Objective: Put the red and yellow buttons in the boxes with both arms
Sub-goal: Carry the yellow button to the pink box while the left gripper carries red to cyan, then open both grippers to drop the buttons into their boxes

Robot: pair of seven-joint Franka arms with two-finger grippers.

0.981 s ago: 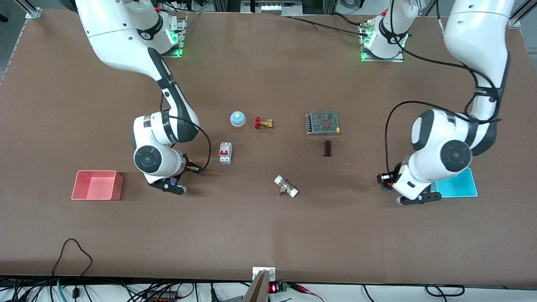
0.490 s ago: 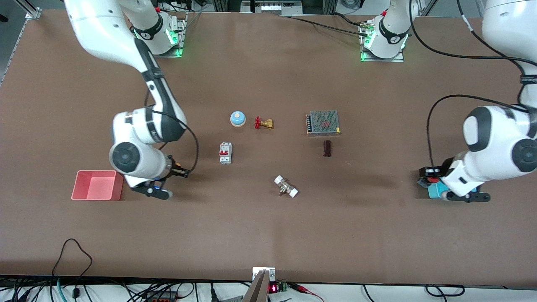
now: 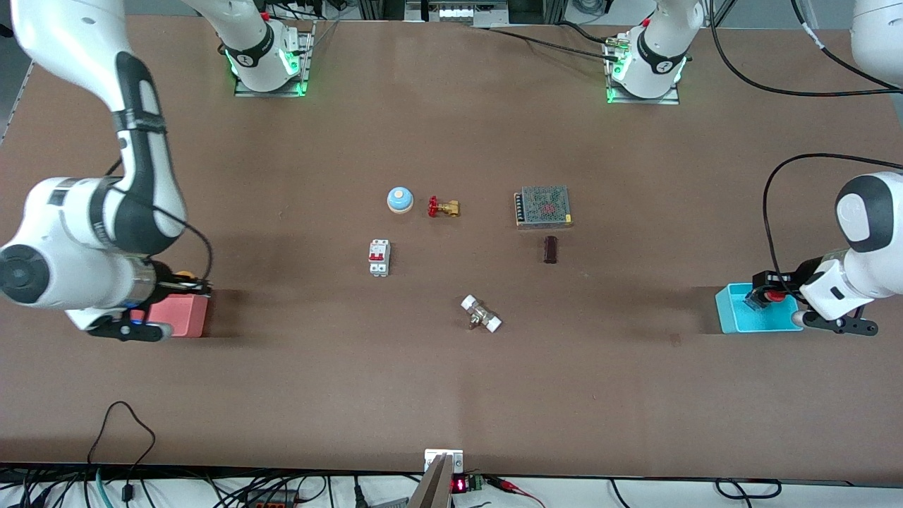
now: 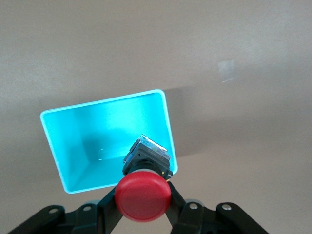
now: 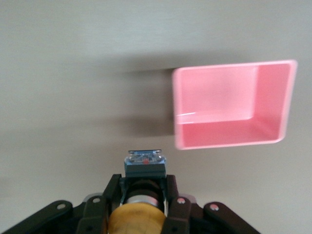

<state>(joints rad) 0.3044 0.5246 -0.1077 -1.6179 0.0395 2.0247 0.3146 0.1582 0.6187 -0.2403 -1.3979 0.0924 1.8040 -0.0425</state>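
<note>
Left gripper [image 4: 144, 192] jaws clamped on red button [image 4: 143, 196] over cyan box [image 4: 73, 146], right gripper [image 5: 141, 195] jaws clamped on yellow button [image 5: 135, 220] short of pink box [image 5: 278, 102]: early release risks the table [image 3: 451, 388]

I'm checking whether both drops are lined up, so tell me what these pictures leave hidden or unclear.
- Pink box: in the front view the right arm covers most of it.
- Yellow button: cut off by the right wrist view's edge; in the front view only a sliver of cap shows.
- Cyan box: the left gripper and red button hide part of its inside.
- Cyan box's near rim: the red button's cap covers it in the left wrist view.
</note>
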